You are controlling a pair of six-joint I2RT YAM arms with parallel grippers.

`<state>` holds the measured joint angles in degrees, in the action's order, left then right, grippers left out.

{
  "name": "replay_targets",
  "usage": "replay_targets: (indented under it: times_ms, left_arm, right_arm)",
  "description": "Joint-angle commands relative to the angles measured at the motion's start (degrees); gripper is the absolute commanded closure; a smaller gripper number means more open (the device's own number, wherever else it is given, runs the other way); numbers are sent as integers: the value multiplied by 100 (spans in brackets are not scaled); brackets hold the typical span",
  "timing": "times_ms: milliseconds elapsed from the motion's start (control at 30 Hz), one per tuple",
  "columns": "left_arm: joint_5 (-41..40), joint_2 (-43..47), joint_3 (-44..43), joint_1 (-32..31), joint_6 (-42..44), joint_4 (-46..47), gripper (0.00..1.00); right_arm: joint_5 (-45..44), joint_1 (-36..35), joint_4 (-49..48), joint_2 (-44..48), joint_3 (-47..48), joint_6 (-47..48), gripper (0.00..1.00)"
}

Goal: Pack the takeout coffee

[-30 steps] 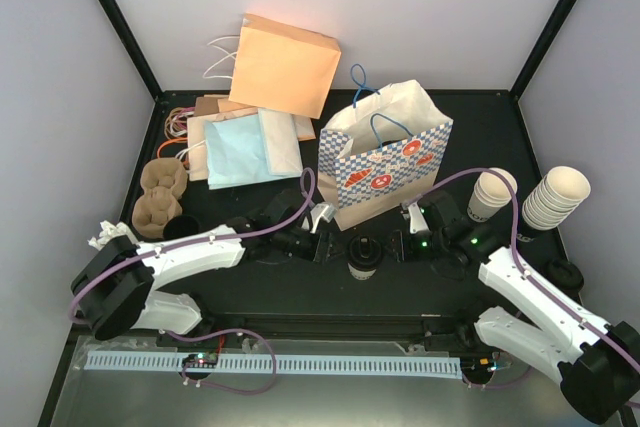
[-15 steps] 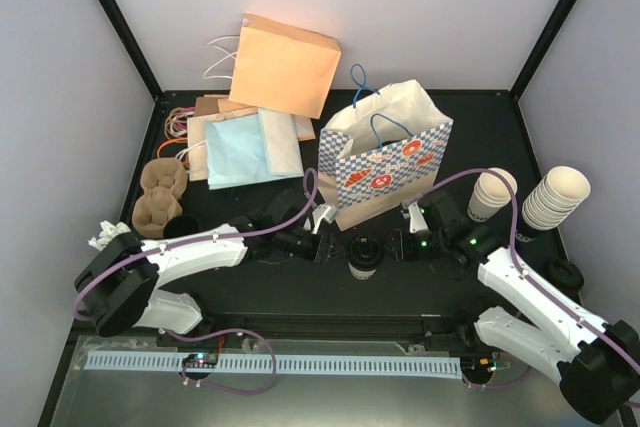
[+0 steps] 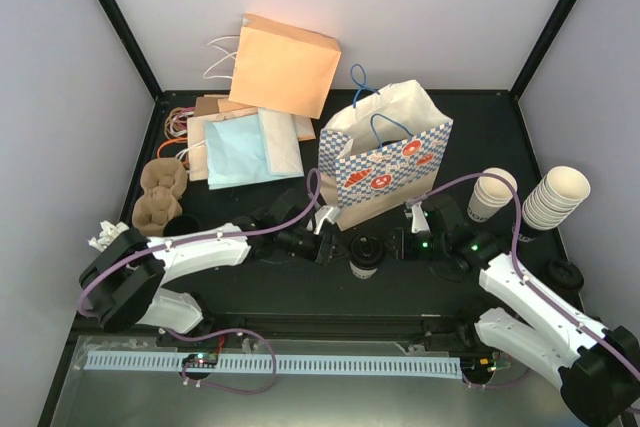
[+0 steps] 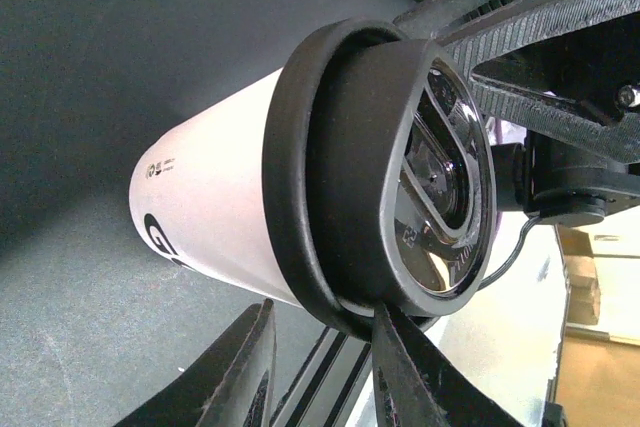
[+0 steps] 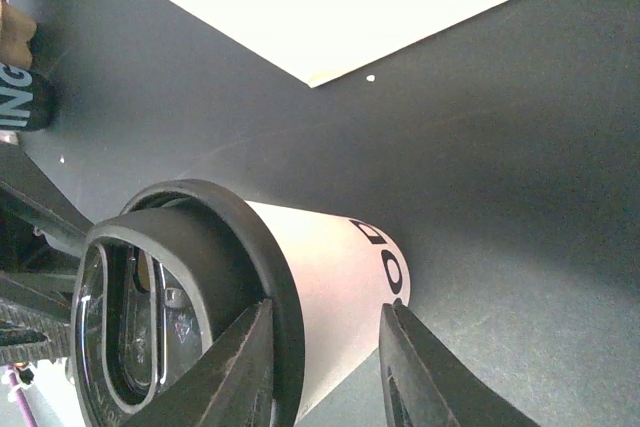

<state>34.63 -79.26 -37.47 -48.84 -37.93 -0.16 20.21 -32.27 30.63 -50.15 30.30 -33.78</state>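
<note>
Right gripper (image 5: 325, 322): my two fingers are beside the takeout coffee (image 3: 365, 257) at lid height. The cup's white wall shows beyond the gap between them. One finger lies against the lid's rim, the other stands clear of the paper wall. I do not read this as a grip on the cup.

Left gripper (image 3: 328, 247): reaching in from the opposite side, level with the cup's top. In my left wrist view the lower edge of the black lid (image 4: 430, 167) dips between my fingertips, with black rails and a pale surface showing in the rest of the gap. The jaws are partly closed. I cannot tell whether they press the lid or only bracket it.

Cup: upright on the black table (image 3: 250, 282), between my two grippers, near the front edge and a little right of centre. Lid is on. Black lettering on the wall, partly readable, not enough to give a word.

Surroundings: blue-checked paper bag (image 3: 385, 162) stands open just behind the cup, handles up, not touching it. Two nested stacks of like cups (image 3: 555, 197) lean at the right wall, well apart from the cup. A fan of flat paper bags (image 3: 250, 142) lies at the back left, with an orange one (image 3: 285, 65) on top toward the rear. Brown pulp cup carriers (image 3: 160, 192) sit by the left wall.
</note>
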Motion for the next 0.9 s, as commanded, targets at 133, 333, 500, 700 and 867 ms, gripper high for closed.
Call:
replay_targets:
  times_ms: [133,333,500,700,867]
  left_arm:
    - [-537,-374,122,-95,40,-229,72]
    - [-456,-218,-7,-91,-21,-261,72]
    - [-585,10,-350,-76,58,-581,71]
    - [-625,60,-542,-40,117,-758,71]
    - [-584,49,-608,-30,124,-736,71]
  right_arm:
    - [395,-93,274,5,-367,-103,68]
    - [142,-95,403,143,87,-114,67]
    - [-124,-96,485,138,378,-123,67]
    - [-305,-95,674,119,640,-25,67]
    - [-406,-95,864,14,757,93,66]
